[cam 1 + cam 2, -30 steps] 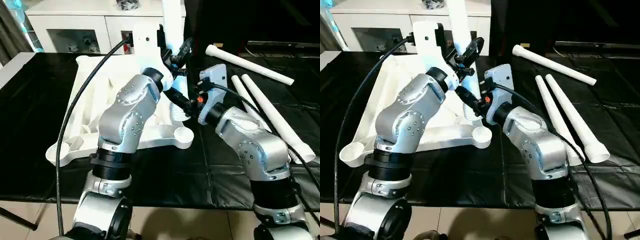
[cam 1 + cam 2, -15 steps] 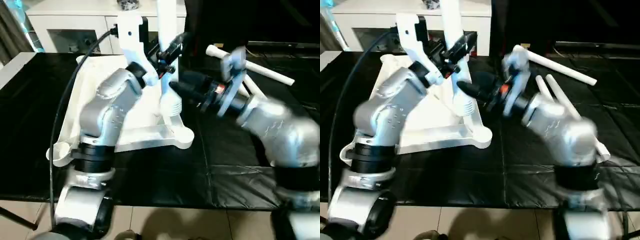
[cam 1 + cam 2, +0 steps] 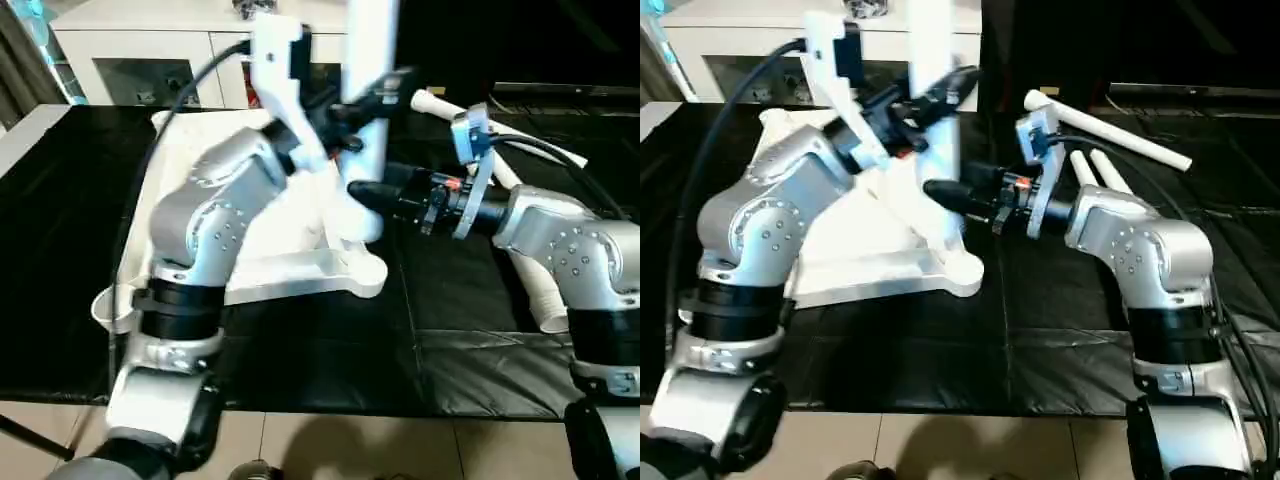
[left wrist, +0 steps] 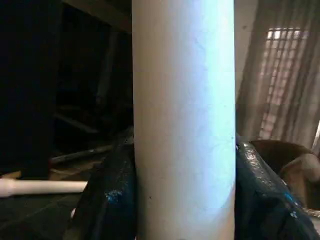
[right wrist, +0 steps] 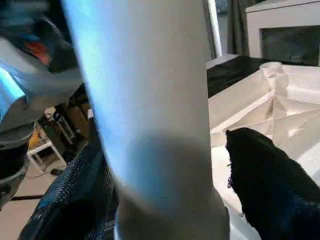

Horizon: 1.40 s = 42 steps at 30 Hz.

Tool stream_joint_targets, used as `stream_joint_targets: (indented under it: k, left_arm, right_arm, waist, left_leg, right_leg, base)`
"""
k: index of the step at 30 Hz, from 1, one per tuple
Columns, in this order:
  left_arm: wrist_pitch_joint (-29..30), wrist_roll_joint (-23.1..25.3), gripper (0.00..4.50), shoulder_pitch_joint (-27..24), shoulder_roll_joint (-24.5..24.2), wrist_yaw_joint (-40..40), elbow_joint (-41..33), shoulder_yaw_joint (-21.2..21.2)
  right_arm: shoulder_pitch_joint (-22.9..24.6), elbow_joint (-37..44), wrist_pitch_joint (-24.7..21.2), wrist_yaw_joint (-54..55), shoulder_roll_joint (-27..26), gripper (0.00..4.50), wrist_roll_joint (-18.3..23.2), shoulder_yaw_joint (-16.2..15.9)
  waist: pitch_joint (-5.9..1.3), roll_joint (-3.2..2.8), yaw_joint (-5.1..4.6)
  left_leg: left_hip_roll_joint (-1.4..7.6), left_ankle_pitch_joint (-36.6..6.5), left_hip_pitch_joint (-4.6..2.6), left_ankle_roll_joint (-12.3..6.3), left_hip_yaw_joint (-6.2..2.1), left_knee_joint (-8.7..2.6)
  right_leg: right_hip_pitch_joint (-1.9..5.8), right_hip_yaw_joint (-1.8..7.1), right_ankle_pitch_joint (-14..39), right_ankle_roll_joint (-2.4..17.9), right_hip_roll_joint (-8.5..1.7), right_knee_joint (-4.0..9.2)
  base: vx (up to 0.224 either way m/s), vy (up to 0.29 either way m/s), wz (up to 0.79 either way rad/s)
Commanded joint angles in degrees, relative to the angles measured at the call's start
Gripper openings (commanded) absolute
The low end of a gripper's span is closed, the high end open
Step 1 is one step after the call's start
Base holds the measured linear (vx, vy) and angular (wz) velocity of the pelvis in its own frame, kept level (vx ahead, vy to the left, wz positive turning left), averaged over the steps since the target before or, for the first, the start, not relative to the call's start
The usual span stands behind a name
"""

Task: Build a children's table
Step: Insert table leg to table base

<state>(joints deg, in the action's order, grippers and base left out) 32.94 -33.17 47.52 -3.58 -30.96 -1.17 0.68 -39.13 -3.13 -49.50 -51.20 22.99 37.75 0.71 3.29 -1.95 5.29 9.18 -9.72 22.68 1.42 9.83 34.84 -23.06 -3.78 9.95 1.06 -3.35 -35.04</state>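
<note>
The left pincer point(image 3: 362, 108) is clamped on the upright table leg point(image 3: 369, 60), one black finger point(image 4: 107, 195) pressed to each side of the white tube. The leg stands close to vertical, its lower end held in the air above the corner socket of the upside-down table top point(image 3: 300, 262), which lies ribbed side up on the black-covered desk point(image 3: 60, 250).

Below the left pincer, the right pincer point(image 3: 362, 192) reaches in level from the right toward the lower, flared part of the same leg. Its fingers point(image 5: 265, 170) stand apart on either side of the tube; the right wrist view shows a gap between the tube and the finger nearer the table top, so the tube is straddled rather than squeezed.

Behind the right pincer's forearm, on the desk, lie three more white table legs: one point(image 3: 1110, 130) set crosswise farther back, and two point(image 3: 1095, 170) side by side, running toward the near edge of the desk and partly hidden by the right arm.

Beyond the left pincer, past the far edge of the desk, stands a white cabinet point(image 3: 150, 50) with glass doors.
</note>
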Motion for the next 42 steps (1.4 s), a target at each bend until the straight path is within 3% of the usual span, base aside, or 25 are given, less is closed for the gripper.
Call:
stream_joint_targets:
  k: [1, 5, 6, 10, 23, 24, 25, 33, 41, 42]
  left_arm:
    - [1.0, -1.2, 1.9, 0.8, 0.2, -0.5, -1.3, 0.0]
    - [3.5, -3.7, 1.9, 0.1, 0.9, -1.5, -3.0, -0.5]
    - [3.5, -3.7, 1.9, 0.1, 0.9, -1.5, -3.0, -0.5]
    - [3.6, -3.7, 1.9, 0.1, 0.6, -1.7, -2.7, -0.6]
    - [3.2, -3.2, 1.88, 1.1, 0.0, -0.4, -0.9, 0.7]
    - [3.3, -3.5, 2.44, 1.4, 0.2, 0.0, -0.6, 1.2]
    - [3.3, -3.7, 2.58, 1.7, 0.4, 0.5, -0.3, 1.7]
    - [1.8, -3.0, 3.02, 3.7, 0.3, 2.1, 1.9, 3.4]
    - [2.9, -1.8, 2.6, 3.3, 0.4, 2.8, 3.4, 2.1]
    - [2.8, -1.8, 2.27, 3.3, 0.4, 2.9, 3.6, 2.3]
  right_arm:
    - [-1.3, -0.4, -0.4, -1.1, 0.3, 3.63, 0.5, -0.6]
    - [-1.7, -1.2, 0.0, -2.7, 0.1, 3.63, 0.1, -1.2]
    - [-1.7, -1.3, 0.0, -2.7, 0.1, 3.33, 0.0, -1.2]
    - [-2.1, -1.9, 0.3, -3.0, 0.1, 2.92, 0.0, -1.2]
    - [-0.7, -1.1, 0.9, -3.8, -0.2, 2.31, -0.5, -2.1]
    - [-0.5, -1.0, 0.9, -3.7, -0.2, 2.27, -0.5, -2.1]
    - [-0.4, -0.9, 1.0, -3.7, -0.3, 2.24, -0.5, -2.2]
    - [1.1, 0.2, 1.6, -3.6, -0.2, 2.04, -1.3, -3.5]
    - [1.0, 0.9, 2.5, -3.9, 0.4, 2.02, -2.5, -4.4]
    - [0.9, 0.9, 2.5, -4.0, 0.4, 2.02, -2.6, -4.4]
  waist:
    - [-4.41, 1.49, 0.21]
    - [-4.43, 1.45, 0.25]
    - [-4.42, 1.46, 0.24]
    - [-4.39, 1.54, 0.2]
    - [-4.47, 1.49, 0.24]
    - [-4.47, 1.51, 0.25]
    - [-4.46, 1.47, 0.24]
    - [-4.53, 1.4, 0.35]
    - [-4.55, 1.35, 0.33]
    - [-4.55, 1.34, 0.38]
  left_leg:
    - [3.28, -5.9, -0.85, -3.26, -0.99, -2.97]
    - [3.36, -5.8, -0.88, -3.18, -1.05, -2.96]
    - [3.34, -5.9, -0.9, -3.24, -1.04, -2.96]
    - [3.29, -5.7, -0.84, -3.25, -1.04, -2.96]
    - [3.36, -5.5, -0.86, -3.07, -1.09, -2.97]
    - [3.34, -5.4, -0.85, -3.1, -1.09, -2.97]
    - [3.26, -5.6, -0.83, -3.21, -1.05, -2.93]
    - [3.31, -5.3, -0.84, -3.27, -1.16, -2.9]
    - [3.35, -5.5, -0.88, -3.24, -1.15, -2.88]
    - [3.31, -5.3, -0.84, -3.29, -1.14, -2.86]
  right_leg:
    - [3.35, 2.62, 14.2, 10.0, -4.82, 4.3]
    - [3.25, 2.63, 14.2, 9.9, -4.8, 4.32]
    - [3.23, 2.62, 14.2, 9.9, -4.78, 4.32]
    - [3.28, 2.62, 14.8, 9.4, -4.78, 4.39]
    - [3.28, 2.63, 13.5, 9.5, -4.74, 4.22]
    - [3.3, 2.63, 13.4, 9.6, -4.75, 4.2]
    - [3.31, 2.64, 13.5, 9.6, -4.73, 4.27]
    - [3.34, 2.59, 12.7, 9.8, -4.76, 4.2]
    - [3.37, 2.6, 12.1, 10.2, -4.77, 4.12]
    - [3.41, 2.61, 12.0, 10.3, -4.81, 4.13]
  base:
    - [0.0, 0.0, 0.0]
    - [0.0, 0.0, 0.0]
    - [0.0, 0.0, 0.0]
    - [0.0, 0.0, 0.0]
    - [0.0, 0.0, 0.0]
    - [0.0, 0.0, 0.0]
    - [0.0, 0.0, 0.0]
    - [0.0, 0.0, 0.0]
    - [0.0, 0.0, 0.0]
    - [0.0, 0.0, 0.0]
